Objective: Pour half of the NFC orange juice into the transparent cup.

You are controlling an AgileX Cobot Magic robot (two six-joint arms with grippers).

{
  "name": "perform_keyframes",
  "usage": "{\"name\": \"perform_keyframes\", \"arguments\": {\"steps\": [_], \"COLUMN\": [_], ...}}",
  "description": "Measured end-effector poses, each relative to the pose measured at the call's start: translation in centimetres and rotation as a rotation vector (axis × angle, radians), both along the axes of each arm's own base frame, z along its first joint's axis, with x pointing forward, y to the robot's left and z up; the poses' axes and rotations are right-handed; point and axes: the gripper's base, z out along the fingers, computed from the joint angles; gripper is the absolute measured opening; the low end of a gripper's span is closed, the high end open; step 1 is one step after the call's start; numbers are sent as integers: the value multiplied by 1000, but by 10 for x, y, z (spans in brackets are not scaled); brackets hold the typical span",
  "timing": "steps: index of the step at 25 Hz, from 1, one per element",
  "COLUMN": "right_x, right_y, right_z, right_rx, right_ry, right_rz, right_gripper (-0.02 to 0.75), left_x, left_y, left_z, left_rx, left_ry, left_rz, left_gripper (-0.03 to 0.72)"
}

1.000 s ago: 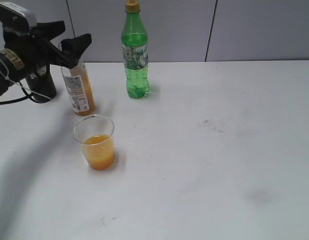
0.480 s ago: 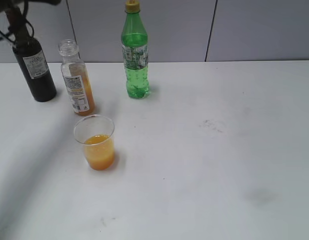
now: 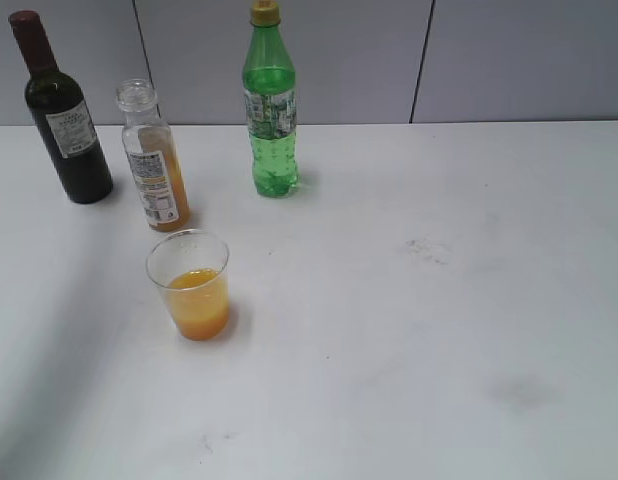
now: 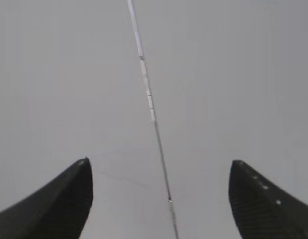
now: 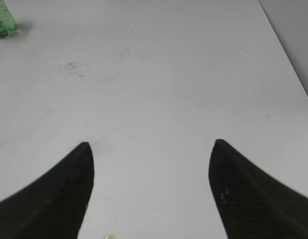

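A capless NFC orange juice bottle (image 3: 154, 160) stood upright on a white table (image 3: 439, 330), its white label's print too small to read. The dark wine bottle (image 3: 64, 115) and green soda bottle (image 3: 271, 110) also carried unreadable labels. The transparent cup (image 3: 190, 284), partly filled with orange juice, sat just in front of the juice bottle. The left gripper (image 4: 159, 199) and right gripper (image 5: 151, 191) were both spread wide, holding nothing.
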Motion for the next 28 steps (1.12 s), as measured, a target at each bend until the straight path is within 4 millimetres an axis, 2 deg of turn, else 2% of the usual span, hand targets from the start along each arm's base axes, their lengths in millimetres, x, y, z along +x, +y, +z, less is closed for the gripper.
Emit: {"name": "perform_keyframes", "arguments": {"steps": [4, 6, 9, 13, 17, 21, 24, 28], "right_x": [0, 0, 0, 0, 0, 0, 0, 0], "right_y": [0, 0, 0, 0, 0, 0, 0, 0], "right_z": [0, 0, 0, 0, 0, 0, 0, 0], "right_rx": [0, -1, -1, -1, -1, 0, 0, 0], "right_ry": [0, 0, 0, 0, 0, 0, 0, 0], "right_rz": [0, 1, 1, 1, 1, 0, 0, 0], "right_gripper": [552, 552, 552, 552, 552, 552, 552, 552], "left_x": [-24, -36, -50, -66, -89, -108, -128, -164], "left_y": [22, 35, 45, 55, 65, 67, 61, 57], "left_z": [30, 35, 36, 50, 68, 74, 76, 60], "left_rx": [14, 70, 131, 143, 136, 119, 72, 42], "left_ry": [14, 71, 224, 462, 627, 691, 690, 718], "left_rz": [198, 319, 395, 342, 299, 281, 229, 190], "left_gripper": [650, 643, 635, 631, 630, 625, 619, 601]}}
